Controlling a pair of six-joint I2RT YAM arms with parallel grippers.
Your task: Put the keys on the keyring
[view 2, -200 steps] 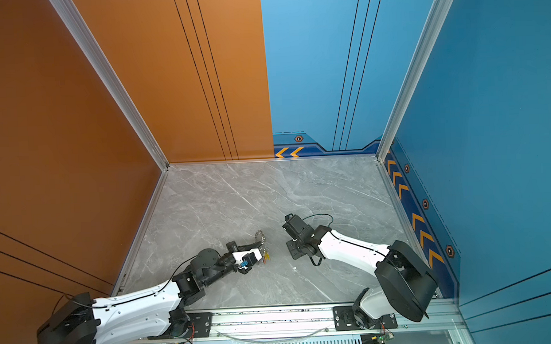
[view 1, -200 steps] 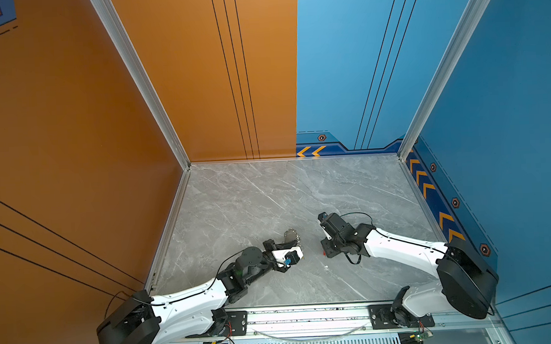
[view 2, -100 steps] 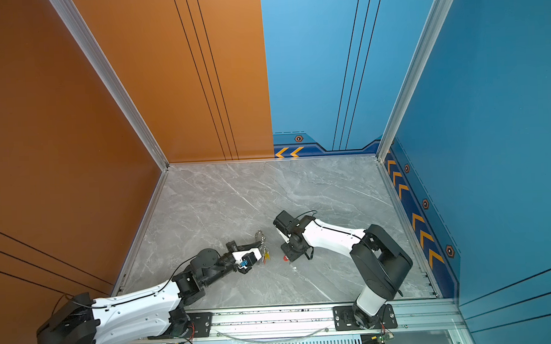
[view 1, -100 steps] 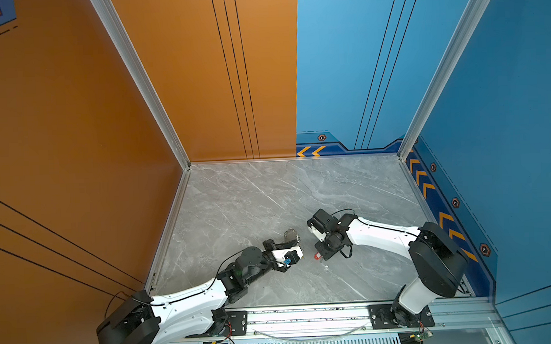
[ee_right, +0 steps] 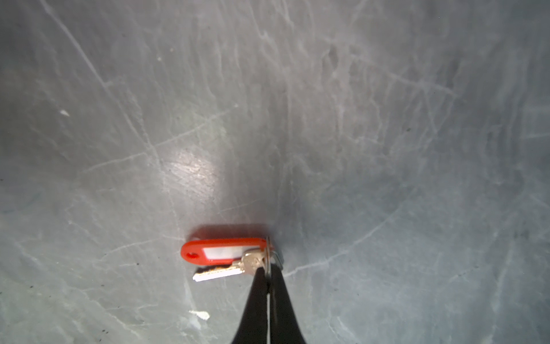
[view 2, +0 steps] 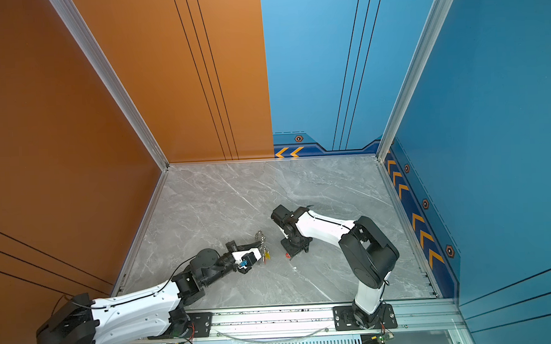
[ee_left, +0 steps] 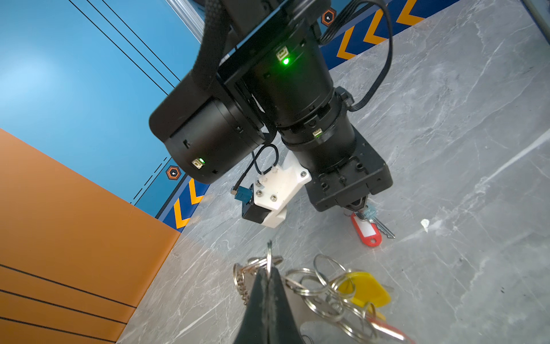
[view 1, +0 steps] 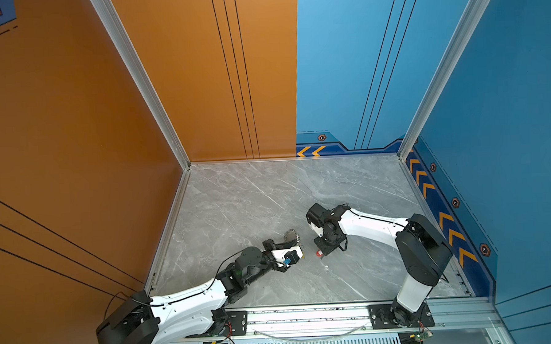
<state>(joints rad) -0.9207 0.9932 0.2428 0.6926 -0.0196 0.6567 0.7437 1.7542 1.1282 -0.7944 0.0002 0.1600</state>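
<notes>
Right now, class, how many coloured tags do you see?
3. A red tag is held by its ring in the right gripper; a yellow tag and a second red tag lie among the rings at the left gripper. More may be hidden.

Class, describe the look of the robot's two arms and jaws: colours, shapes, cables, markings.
The left arm and right arm pair glossy white shells with black cylindrical joints. Thin black cables loop along them. A white bracket holds each wrist camera, with a blue plug. Green lights glow on the right wrist. Jaws: slim, black, tapered.
</notes>
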